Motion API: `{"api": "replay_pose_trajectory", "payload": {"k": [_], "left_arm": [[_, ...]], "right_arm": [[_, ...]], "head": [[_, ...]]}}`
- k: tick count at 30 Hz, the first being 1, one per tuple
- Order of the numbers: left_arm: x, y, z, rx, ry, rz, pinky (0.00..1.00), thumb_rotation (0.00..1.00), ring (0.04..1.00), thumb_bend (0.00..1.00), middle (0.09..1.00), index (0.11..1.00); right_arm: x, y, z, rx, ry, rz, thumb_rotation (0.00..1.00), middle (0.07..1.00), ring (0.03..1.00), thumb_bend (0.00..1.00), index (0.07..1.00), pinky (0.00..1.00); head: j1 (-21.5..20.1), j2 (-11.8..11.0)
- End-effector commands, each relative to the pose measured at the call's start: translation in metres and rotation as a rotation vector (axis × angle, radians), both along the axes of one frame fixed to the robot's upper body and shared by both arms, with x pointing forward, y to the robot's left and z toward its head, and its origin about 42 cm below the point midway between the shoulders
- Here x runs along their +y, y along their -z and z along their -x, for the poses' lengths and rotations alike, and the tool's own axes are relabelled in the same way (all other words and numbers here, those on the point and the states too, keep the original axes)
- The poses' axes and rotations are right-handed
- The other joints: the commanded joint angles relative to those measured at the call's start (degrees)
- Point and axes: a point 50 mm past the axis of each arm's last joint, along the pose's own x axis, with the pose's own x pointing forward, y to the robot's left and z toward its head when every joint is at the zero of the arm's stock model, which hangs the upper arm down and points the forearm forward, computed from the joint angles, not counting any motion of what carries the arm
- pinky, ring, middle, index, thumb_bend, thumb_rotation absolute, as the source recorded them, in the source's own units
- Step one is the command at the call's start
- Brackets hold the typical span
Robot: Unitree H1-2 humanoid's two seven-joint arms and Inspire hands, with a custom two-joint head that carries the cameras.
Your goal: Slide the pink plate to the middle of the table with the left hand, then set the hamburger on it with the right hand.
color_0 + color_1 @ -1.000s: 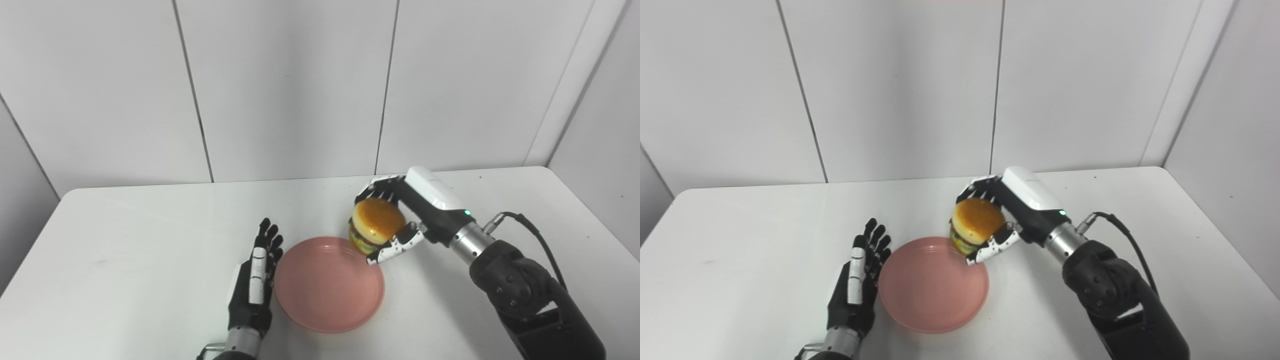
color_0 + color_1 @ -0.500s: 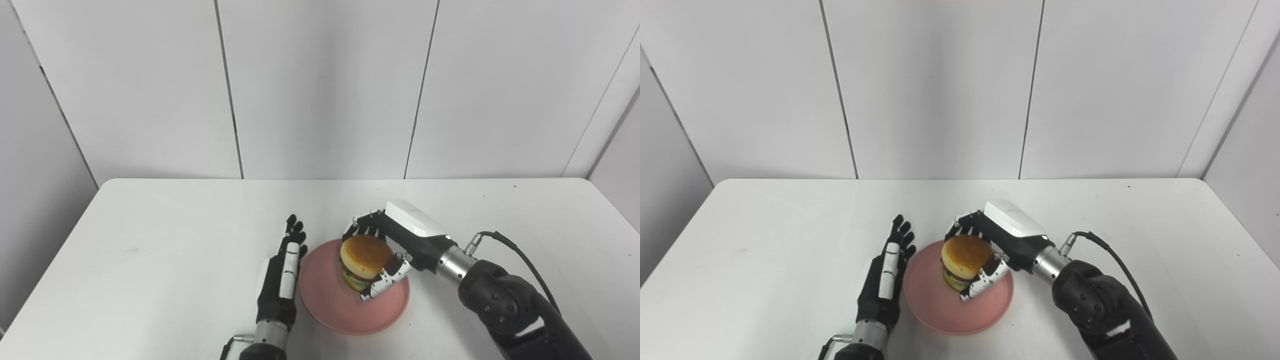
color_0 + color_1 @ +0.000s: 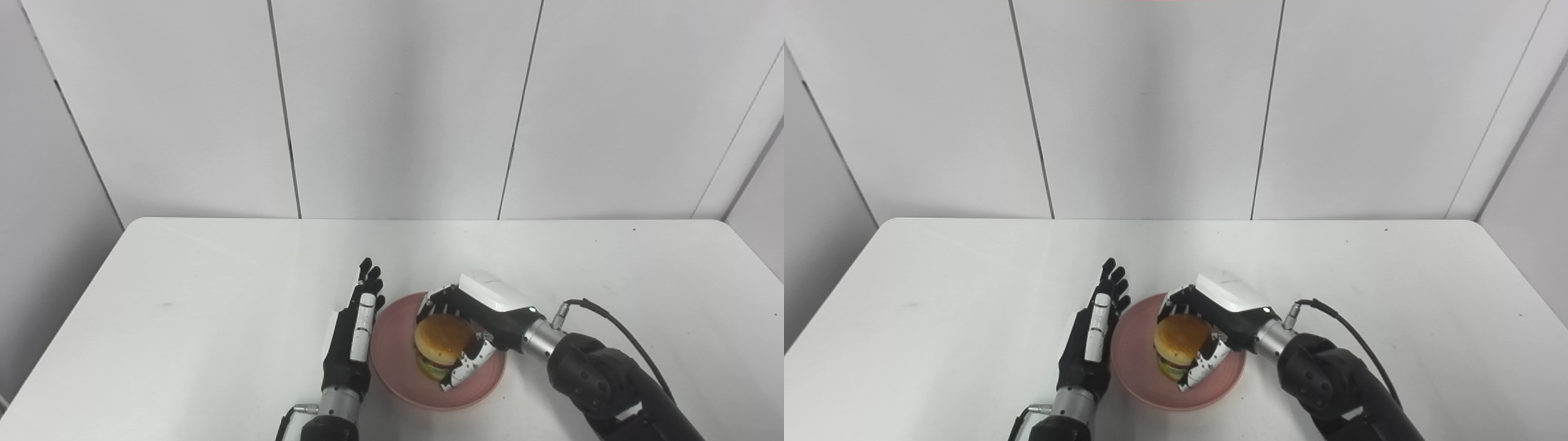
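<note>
white wall panels stand behind a white table [image 3: 184, 294], and near its middle, toward the robot's edge, sits the pink plate [image 3: 392, 361]. the left hand [image 3: 353, 334] stands on edge just beside the plate's left rim, fingers straight and together, holding nothing; whether it actually touches the rim can't be told. the right hand [image 3: 468, 334] comes in from the right and is wrapped around the hamburger [image 3: 442, 346], fingers curled over the far side of the bun and thumb on the near side. the hamburger is upright, bun on top, directly over the plate's inner floor and a little right of its centre; it looks very low, but whether its base already rests on the plate is hidden by the hand. judging by this, the slide is done and the placing is nearly done. what matters next is straight down and apart: the burger sits inside the rim, so the right hand likely needs only to settle it, spread its fingers and draw back to the right without tipping it.
</note>
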Motion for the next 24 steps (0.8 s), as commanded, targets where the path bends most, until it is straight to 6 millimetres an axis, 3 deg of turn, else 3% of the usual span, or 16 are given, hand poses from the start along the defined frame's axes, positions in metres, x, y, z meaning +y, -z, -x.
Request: {"api": "replay_pose_trajectory", "payload": {"k": [1,4,8,12,15,17,24], "left_arm": [[-0.016,0.011,0.012,0.043,0.003,0.031,0.97,1.00,0.986,0.61,0.986,0.976],[-0.015,0.011,0.013,0.045,0.004,0.022,0.98,1.00,0.989,0.61,0.985,0.976],[-0.015,0.010,0.014,0.030,-0.006,0.035,0.96,1.00,0.978,0.58,0.981,0.974],[-0.013,0.010,0.014,0.032,0.004,0.042,0.95,1.00,0.984,0.57,0.986,0.981],[-0.012,0.010,0.014,0.032,0.012,0.061,0.96,1.00,0.993,0.57,0.995,0.989],[-0.011,0.010,0.014,0.035,0.012,0.076,0.95,1.00,0.990,0.57,0.993,0.987],[-0.006,0.010,0.016,0.053,0.003,0.064,0.97,1.00,0.995,0.58,0.993,0.986]], "right_arm": [[0.007,-0.024,-0.008,-0.105,-0.054,-0.016,0.00,0.444,0.421,0.52,0.526,0.35],[0.005,-0.020,-0.006,-0.121,-0.058,-0.007,0.00,0.473,0.516,0.52,0.517,0.50],[0.008,-0.019,0.004,-0.146,-0.046,-0.031,0.24,0.751,0.715,0.67,0.780,0.67],[0.009,-0.023,0.012,-0.144,-0.048,-0.040,0.41,0.877,0.860,0.67,0.873,0.78],[0.010,-0.025,0.015,-0.165,-0.059,-0.034,0.47,0.918,0.904,0.66,0.898,0.85],[0.010,-0.026,0.017,-0.179,-0.059,-0.023,0.53,0.985,0.981,0.67,0.917,0.97],[0.008,-0.027,0.023,-0.208,-0.043,-0.057,0.50,1.000,1.000,0.71,0.933,1.00]], "head": [[0.0,0.1],[-0.2,0.1],[-0.3,0.3],[-0.5,0.2],[-0.8,0.3],[-0.9,0.3],[-2.0,0.0]]}}
